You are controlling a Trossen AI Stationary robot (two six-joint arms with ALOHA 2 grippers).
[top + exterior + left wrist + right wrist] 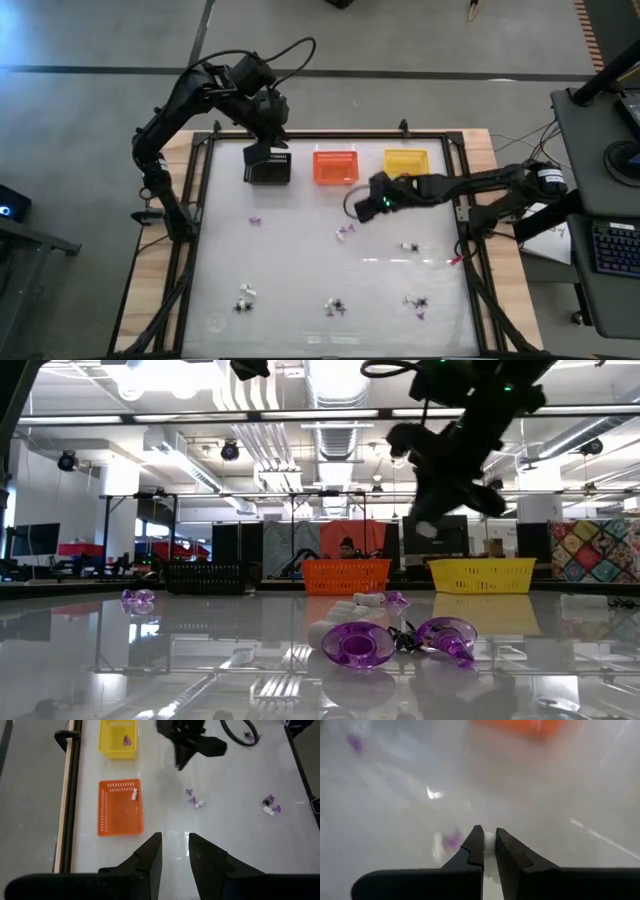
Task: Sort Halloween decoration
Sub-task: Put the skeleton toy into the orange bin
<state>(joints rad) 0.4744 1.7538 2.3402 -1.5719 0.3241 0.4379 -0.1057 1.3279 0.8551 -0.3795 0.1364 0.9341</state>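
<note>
Left wrist view: we see a white bit [134, 795] in the orange basket [120, 807] and a purple piece [126, 740] in the yellow basket [118, 739]. Right gripper [489, 845] is clamped on a white trinket [489, 839] above the table [300, 260]; left gripper [174, 852] hangs half-open, empty, over the black basket [267, 165].

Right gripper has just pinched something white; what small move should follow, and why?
Probably carry it toward the orange basket and release there. The right gripper is shut on a white piece, above the table in front of the baskets, and the orange basket already holds another white piece. The left gripper waits over the black basket.
</note>
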